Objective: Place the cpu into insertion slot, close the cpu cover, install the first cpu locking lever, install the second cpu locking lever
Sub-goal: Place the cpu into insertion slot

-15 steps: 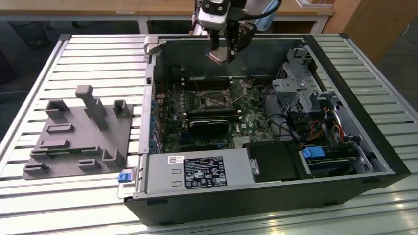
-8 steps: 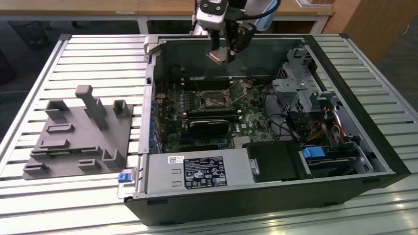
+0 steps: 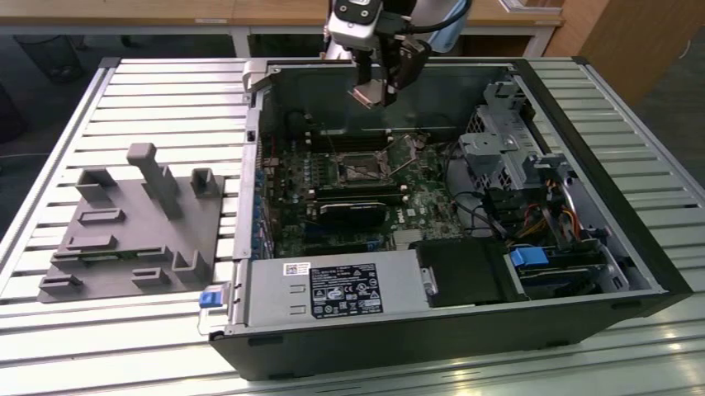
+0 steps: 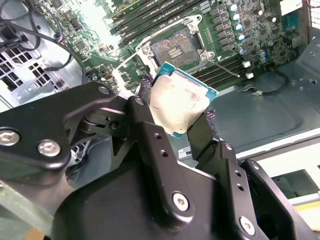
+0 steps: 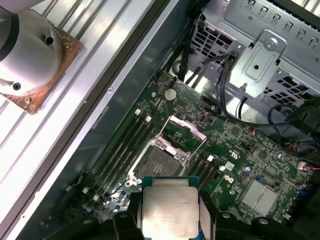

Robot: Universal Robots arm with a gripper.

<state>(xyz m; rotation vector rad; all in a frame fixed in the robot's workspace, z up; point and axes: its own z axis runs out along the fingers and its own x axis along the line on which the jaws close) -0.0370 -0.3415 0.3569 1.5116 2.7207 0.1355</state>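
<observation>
Pincer point(image 3: 372, 92) holds cpu point(image 5: 169, 211) above insertion slot point(image 5: 161, 163).

Arm: the silver-grey wrist point(image 3: 361, 21) enters at the top edge of the exterior view and points straight down.
Arm housing: a pale, rounded section point(image 5: 27, 42) is seen in the first wrist view.
Gripper: the black two-finger gripper point(image 3: 372, 94) hangs below the wrist, raised in the air.
Fingers: the black, screw-studded fingers point(image 4: 150, 127) run from a linkage body and converge toward their tips in the second wrist view.
Grip state: the fingertips are pressed against two opposite edges of the cpu point(image 4: 180, 102).
Held cpu: its pale metal face is turned toward both wrist views, and it touches only the fingertips.
</observation>
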